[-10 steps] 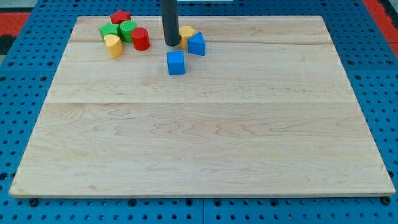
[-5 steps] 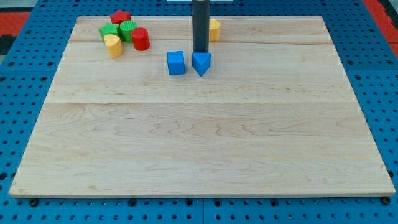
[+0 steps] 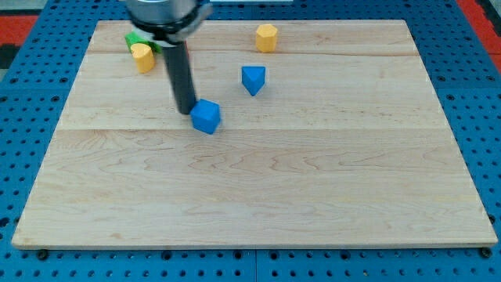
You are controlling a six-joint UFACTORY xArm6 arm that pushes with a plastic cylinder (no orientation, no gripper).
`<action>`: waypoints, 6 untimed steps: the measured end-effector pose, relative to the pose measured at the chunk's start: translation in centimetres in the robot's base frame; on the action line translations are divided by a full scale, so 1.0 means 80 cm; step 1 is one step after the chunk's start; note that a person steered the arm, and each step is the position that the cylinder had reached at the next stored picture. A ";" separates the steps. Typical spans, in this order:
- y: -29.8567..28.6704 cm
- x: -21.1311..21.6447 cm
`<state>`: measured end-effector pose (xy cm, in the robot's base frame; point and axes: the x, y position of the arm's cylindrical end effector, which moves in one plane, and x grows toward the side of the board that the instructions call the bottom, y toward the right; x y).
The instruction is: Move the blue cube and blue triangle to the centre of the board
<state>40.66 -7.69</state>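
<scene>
You are looking at the blue cube point(image 3: 207, 117) sitting above board centre, my tip point(image 3: 186, 110) pressing its ten o'clock side, gripping nothing, to shove it centreward. The blue triangle point(image 3: 253, 79) is waiting at two o'clock; yellow blocks point(image 3: 267, 37) point(image 3: 142, 57) and perhaps green point(image 3: 131, 39) beyond.

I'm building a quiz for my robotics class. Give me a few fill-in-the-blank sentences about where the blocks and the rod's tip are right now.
1. My tip sits just to the view's ____ of the blue cube.
2. The blue triangle lies toward the view's upper ____ of the blue cube.
3. The block nearest the view's top edge, above the blue triangle, is ____.

Missing words: left; right; yellow
</scene>
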 end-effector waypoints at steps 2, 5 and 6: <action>-0.004 -0.027; 0.117 -0.089; 0.111 -0.050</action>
<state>36.62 1.22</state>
